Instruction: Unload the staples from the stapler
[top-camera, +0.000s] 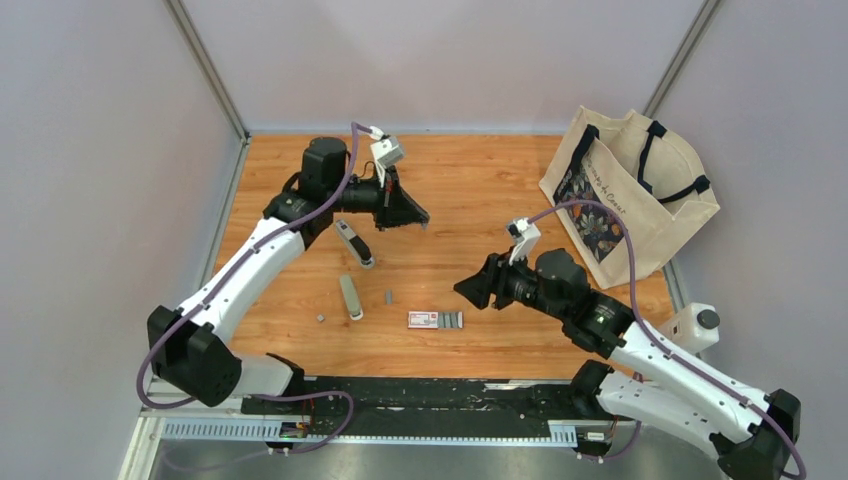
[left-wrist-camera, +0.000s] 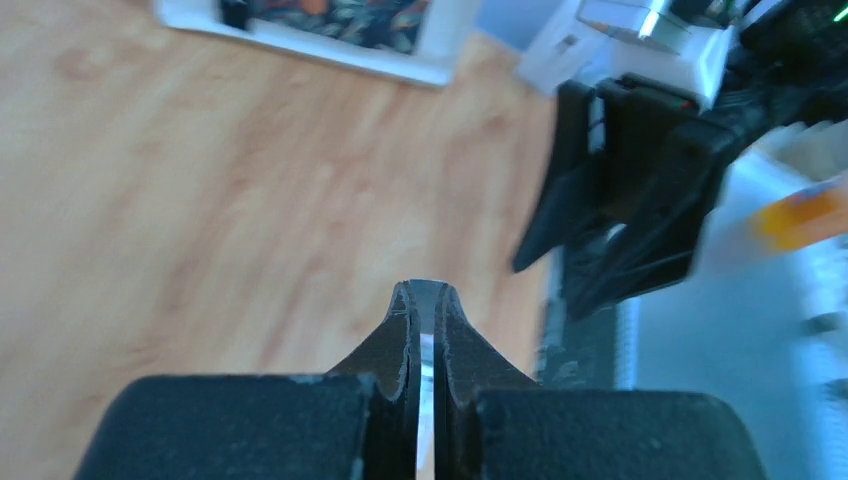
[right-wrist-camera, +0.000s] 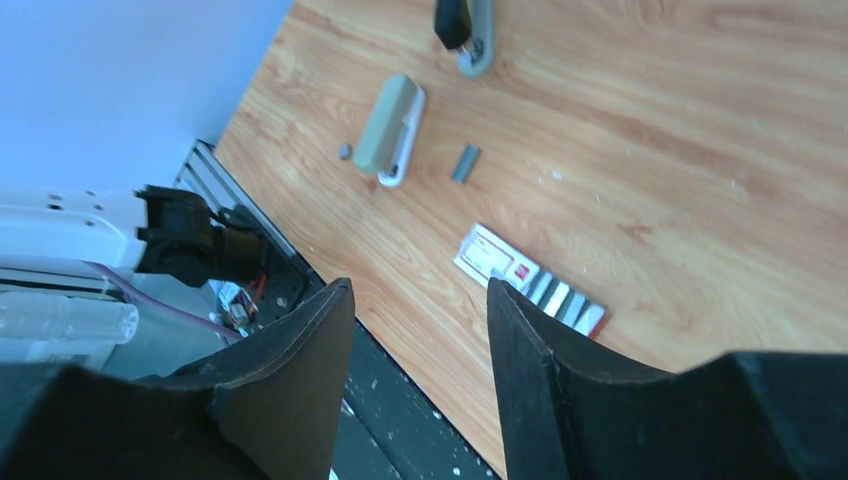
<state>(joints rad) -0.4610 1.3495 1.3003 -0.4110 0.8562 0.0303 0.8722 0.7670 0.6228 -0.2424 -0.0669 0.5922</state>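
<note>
On the wooden table (top-camera: 480, 190), between your two arms, a short strip of staples (top-camera: 388, 296) lies loose, just beside a pale grey stapler piece (top-camera: 350, 297). One tiny grey bit (top-camera: 320, 317) sits on that piece's other side. Farther back lies a dark stapler (top-camera: 353, 243), close under your left arm. Nearer the front edge, a red-and-white box (top-camera: 424, 319) has more grey strips (top-camera: 452, 320) touching its right end. Your left gripper (top-camera: 415, 218) hangs above the table behind the dark stapler. Its fingers (left-wrist-camera: 395, 350) are pressed together with only a bright sliver between them, and you cannot tell whether anything thin is pinched there. Your right gripper (right-wrist-camera: 420, 290) is about half open and empty, up over the box, and touches nothing.
</note>
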